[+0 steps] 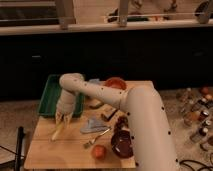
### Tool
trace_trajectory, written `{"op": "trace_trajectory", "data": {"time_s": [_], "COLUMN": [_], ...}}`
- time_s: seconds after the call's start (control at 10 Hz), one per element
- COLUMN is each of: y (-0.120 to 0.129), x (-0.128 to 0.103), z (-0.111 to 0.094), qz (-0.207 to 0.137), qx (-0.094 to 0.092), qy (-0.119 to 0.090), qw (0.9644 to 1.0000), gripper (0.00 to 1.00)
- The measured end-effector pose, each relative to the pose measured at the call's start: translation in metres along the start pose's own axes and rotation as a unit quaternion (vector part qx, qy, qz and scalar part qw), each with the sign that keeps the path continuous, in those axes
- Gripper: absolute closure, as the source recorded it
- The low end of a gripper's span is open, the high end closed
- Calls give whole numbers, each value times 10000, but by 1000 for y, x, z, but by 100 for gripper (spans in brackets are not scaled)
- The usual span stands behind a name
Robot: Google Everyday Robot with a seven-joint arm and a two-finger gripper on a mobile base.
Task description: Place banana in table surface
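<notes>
The pale yellow banana hangs slanted from my gripper, its lower tip at or just above the table surface near the left side. The gripper points down at the end of my white arm, just in front of the green tray's near edge. The fingers grip the banana's upper end.
A green tray stands at the table's back left. A fork and a grey cloth lie mid-table. A round orange-red fruit and a dark bowl sit at the front right. A red bowl stands at the back.
</notes>
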Motion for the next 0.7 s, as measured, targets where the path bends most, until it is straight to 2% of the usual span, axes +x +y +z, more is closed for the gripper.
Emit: {"op": "trace_trajectory", "data": {"time_s": [0.3, 0.4, 0.6, 0.7], "y": [-1, -3, -2, -2], "x": [-2, -3, -3, -4], "z": [10, 12, 15, 17], "qz": [-100, -128, -149, -151], "qx": [5, 22, 25, 23], "qy": [-13, 0, 3, -11], "qw": [9999, 9999, 9999, 9999], "gripper": [98, 92, 71, 64]}}
